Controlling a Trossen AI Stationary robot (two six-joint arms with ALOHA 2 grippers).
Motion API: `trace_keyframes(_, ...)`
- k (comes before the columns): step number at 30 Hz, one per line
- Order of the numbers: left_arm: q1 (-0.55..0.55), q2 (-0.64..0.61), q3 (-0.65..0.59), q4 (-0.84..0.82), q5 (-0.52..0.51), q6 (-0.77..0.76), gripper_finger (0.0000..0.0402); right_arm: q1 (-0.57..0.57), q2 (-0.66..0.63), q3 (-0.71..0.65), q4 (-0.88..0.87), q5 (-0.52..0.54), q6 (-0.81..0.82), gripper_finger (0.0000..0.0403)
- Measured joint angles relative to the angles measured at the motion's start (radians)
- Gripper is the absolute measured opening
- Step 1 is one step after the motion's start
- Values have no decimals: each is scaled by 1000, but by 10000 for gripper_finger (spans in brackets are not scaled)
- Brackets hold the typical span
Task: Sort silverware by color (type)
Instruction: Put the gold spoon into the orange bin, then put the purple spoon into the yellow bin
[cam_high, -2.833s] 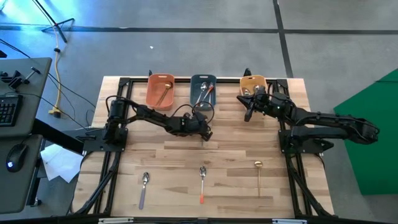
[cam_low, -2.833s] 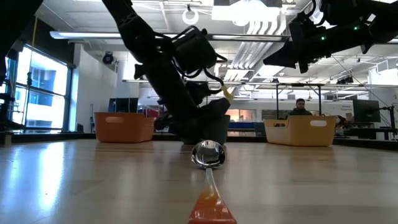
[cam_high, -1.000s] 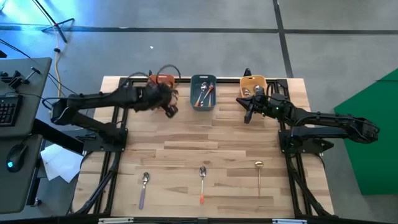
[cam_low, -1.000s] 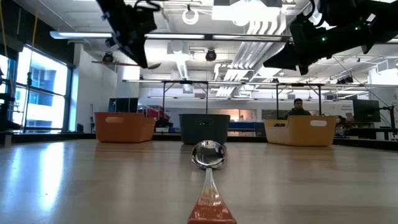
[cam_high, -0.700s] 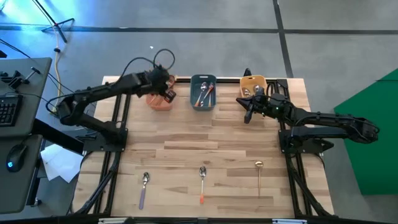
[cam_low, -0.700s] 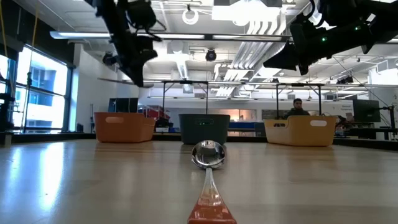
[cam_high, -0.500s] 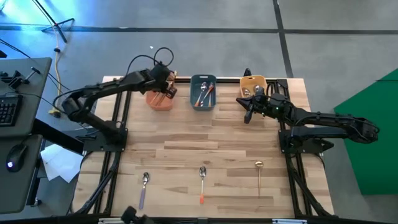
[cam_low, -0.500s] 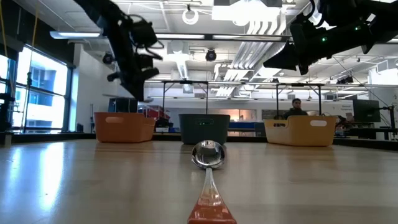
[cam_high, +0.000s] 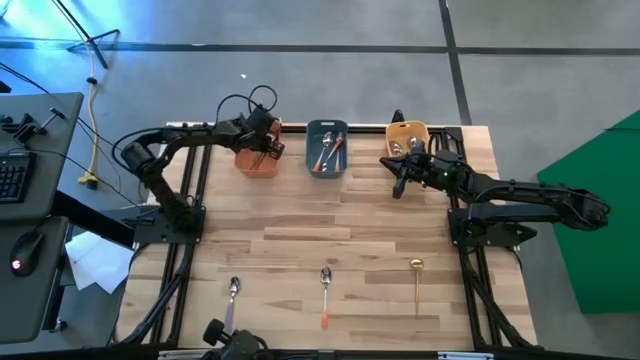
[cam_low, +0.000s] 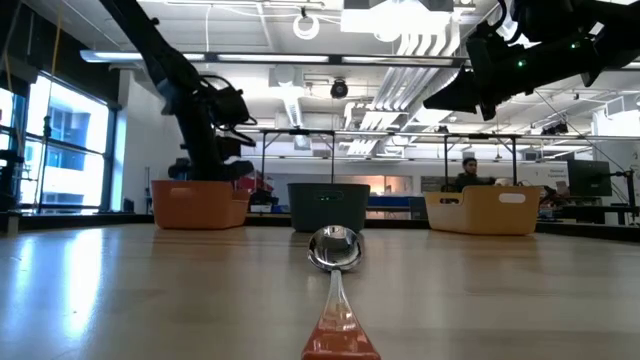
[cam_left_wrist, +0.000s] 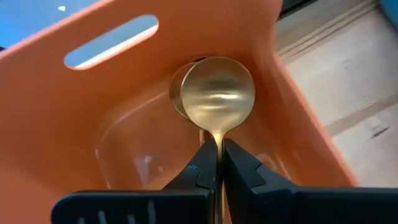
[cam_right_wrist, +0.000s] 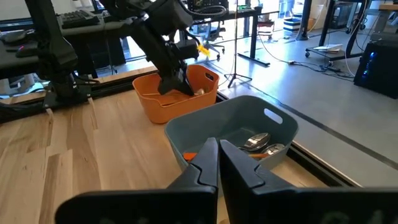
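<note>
My left gripper (cam_high: 268, 150) reaches down into the orange tray (cam_high: 250, 160), shut on a gold spoon (cam_left_wrist: 217, 96). A second gold bowl (cam_left_wrist: 176, 93) shows just behind the held one. The slate-blue tray (cam_high: 327, 165) holds orange-handled spoons (cam_right_wrist: 258, 143). My right gripper (cam_high: 398, 180) hangs shut and empty above the table, in front of the yellow tray (cam_high: 408, 130). Near the front edge lie a lavender-handled spoon (cam_high: 231, 300), an orange-handled spoon (cam_high: 325, 295) and a gold spoon (cam_high: 416, 280). My left gripper pinches the gold spoon's thin handle (cam_left_wrist: 217, 144) just behind its bowl, between its two fingers. The fingers slant down into the orange tray and lie along the handle. The bowl points ahead of the fingertips, face up, over the tray's floor; whether it rests there I cannot tell.
The three trays stand in a row along the table's far edge. Bare wooden table lies between them and the three spoons at the front. A person sits in the room beyond the yellow tray (cam_low: 480, 210). A dark thing (cam_high: 232, 345) shows at the table's near edge.
My left gripper has closed and moved from above the table into the orange tray, carrying the gold spoon with it. Its arm has swung toward the table's far left corner.
</note>
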Motion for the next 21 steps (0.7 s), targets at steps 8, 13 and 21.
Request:
trace_keyframes(8, -4, -22, 0, 16, -1, 16, 44, 0, 0, 0, 0, 0, 0, 0)
trace_keyframes(13, -45, -110, 0, 10, -1, 43, 86, 0, 0, 0, -40, -39, 41, 0)
trace_keyframes(21, -222, -276, 1, -33, -9, 60, 114, 0, 0, -1, -93, -105, 87, 7)
